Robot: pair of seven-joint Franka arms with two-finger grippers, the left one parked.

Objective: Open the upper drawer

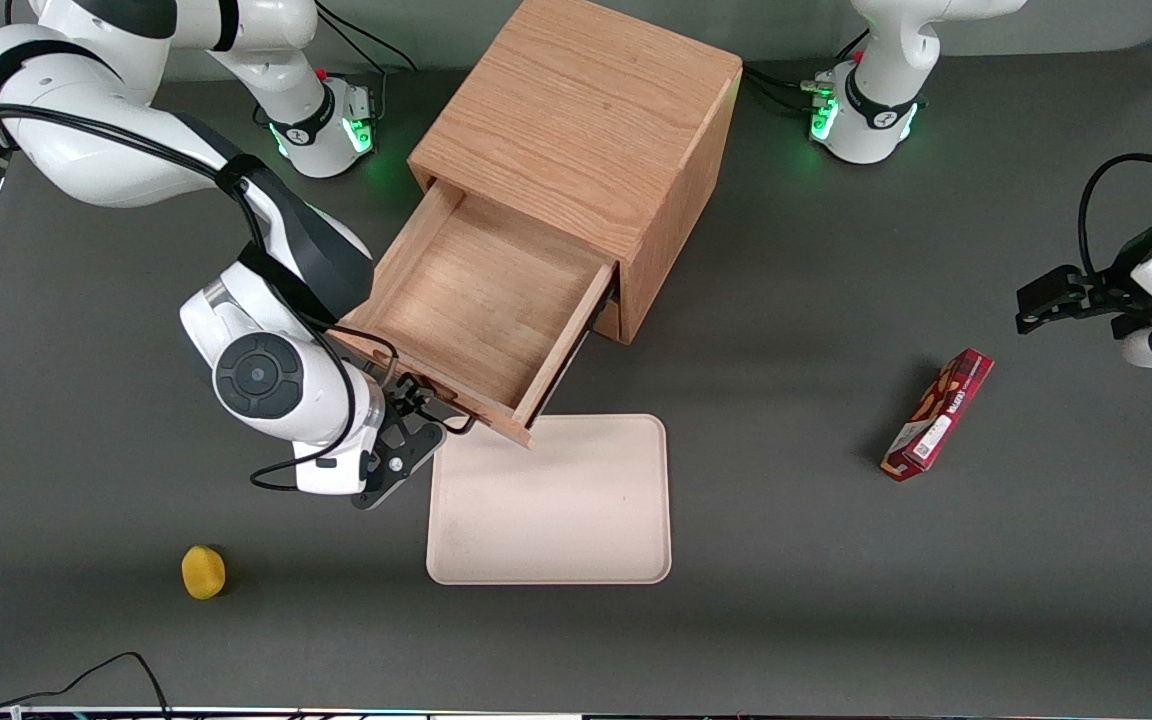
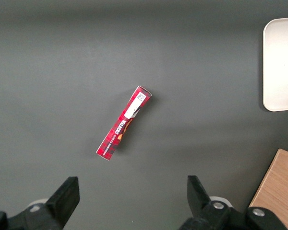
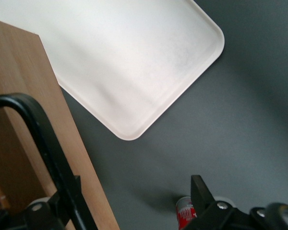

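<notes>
From the front: the upper drawer (image 1: 481, 305) stands pulled well out of the cabinet (image 1: 586, 130), over the tray's (image 1: 551, 500) edge; the gripper (image 1: 416, 405) sits at its front. Wrist view: fingers (image 3: 67, 201) spread, apparently straddling the handle (image 3: 33, 124). Next: let go and withdraw.

Even overhead light, soft shadows; tray (image 3: 134, 62) glare-washed, blurred.

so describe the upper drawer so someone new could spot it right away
Find the boxy oak cabinet standing on the dark table. The upper drawer is the wide, shallow wooden box pulled out of its front, its corner overhanging the pale tray, with the gripper at its front. It is the only drawer pulled out and it shows a bare floor.
</notes>
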